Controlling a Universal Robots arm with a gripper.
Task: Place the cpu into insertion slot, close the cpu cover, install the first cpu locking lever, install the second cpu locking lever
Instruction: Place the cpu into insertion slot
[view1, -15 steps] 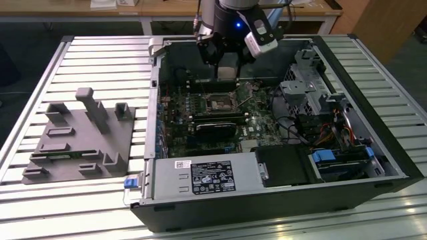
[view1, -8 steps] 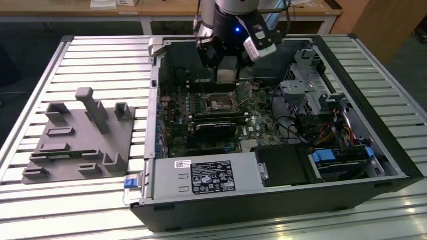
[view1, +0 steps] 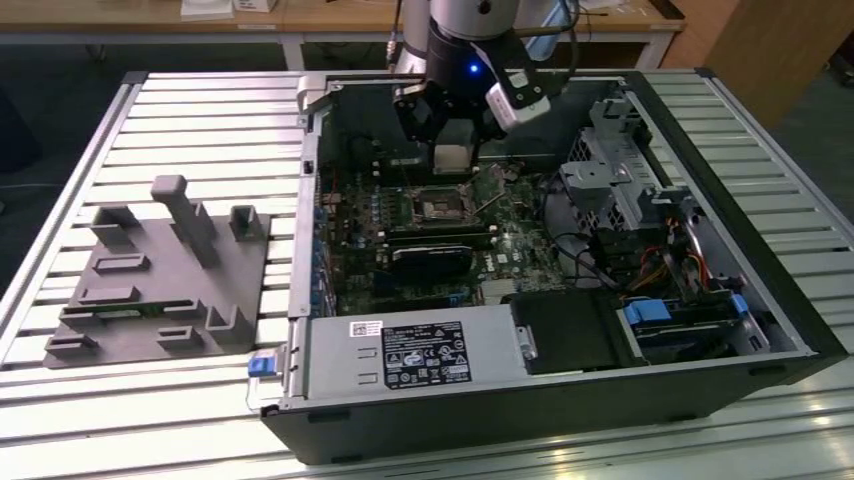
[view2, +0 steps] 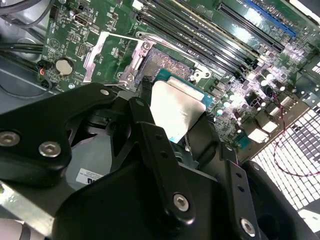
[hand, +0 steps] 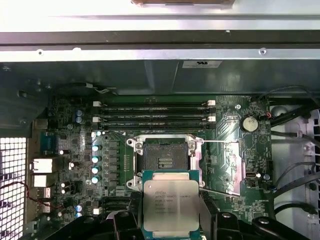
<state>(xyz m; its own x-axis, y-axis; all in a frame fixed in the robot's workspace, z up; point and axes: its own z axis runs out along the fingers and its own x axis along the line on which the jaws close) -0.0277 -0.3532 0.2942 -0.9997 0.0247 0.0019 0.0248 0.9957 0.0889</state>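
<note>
The black two-fingered gripper (hand: 171, 220) was clenched on the cpu (hand: 171, 202), a small flat square chip with a pale silver-grey metal face, pinching it by two opposite edges with the face turned towards the first wrist camera. In both wrist views the chip hung clear of the green circuit board (hand: 65, 130), close to one edge of the insertion slot (hand: 163, 159) but not in it.

That small square socket, silver-rimmed with a dark centre, lay bare. The cpu cover (view2: 95, 56), a thin silver metal frame with a square cut-out, stood swung open to the right of the socket in the first wrist view.

Past the socket's far edge ran the long black memory slots (hand: 155, 116), parallel to each other.

The board lay inside an open black computer case (view1: 534, 415) on the slatted aluminium bench (view1: 200, 130). A silver-grey labelled box (view1: 424, 352) sat along the case's near wall in the exterior view. Beside the case, towards the bench's edge on the exterior view's left, rested a grey moulded fixture (view1: 160, 280) with upright posts.
</note>
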